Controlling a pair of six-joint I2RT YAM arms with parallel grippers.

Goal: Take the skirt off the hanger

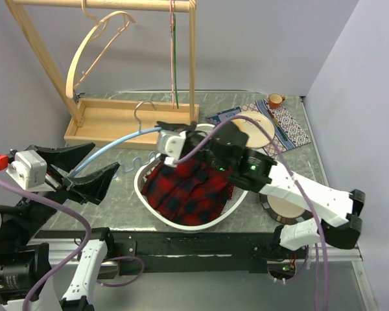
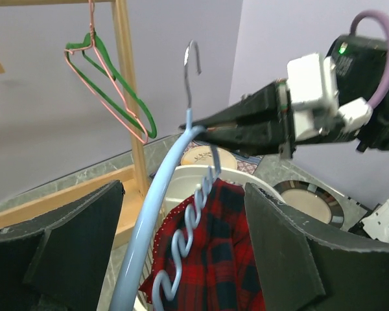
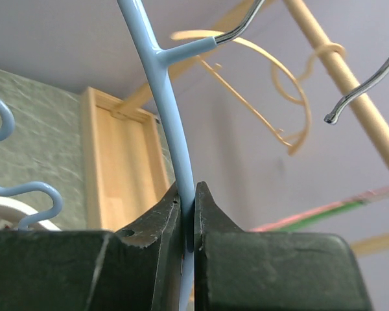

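Note:
A light blue hanger (image 1: 117, 146) with a metal hook (image 1: 141, 109) is held tilted over the white basket (image 1: 149, 201). The red plaid skirt (image 1: 191, 188) lies in the basket, well below the hanger's wavy lower bar (image 2: 181, 246). My right gripper (image 1: 162, 127) is shut on the hanger's arm just below the hook; the right wrist view (image 3: 188, 204) shows this close up. My left gripper (image 1: 106, 157) is open, its fingers (image 2: 71, 240) on either side of the hanger's other arm (image 2: 152, 220) without touching it. The skirt also shows in the left wrist view (image 2: 230, 259).
A wooden rack with a tray base (image 1: 117, 122) stands at the back left, carrying a wooden hanger (image 1: 91, 48) and thin green and pink hangers (image 1: 173, 52). A plate (image 1: 253, 126), an orange cup (image 1: 275, 99) and a patterned cloth (image 1: 290, 126) lie at the back right. A round disc (image 1: 286, 208) lies under the right arm.

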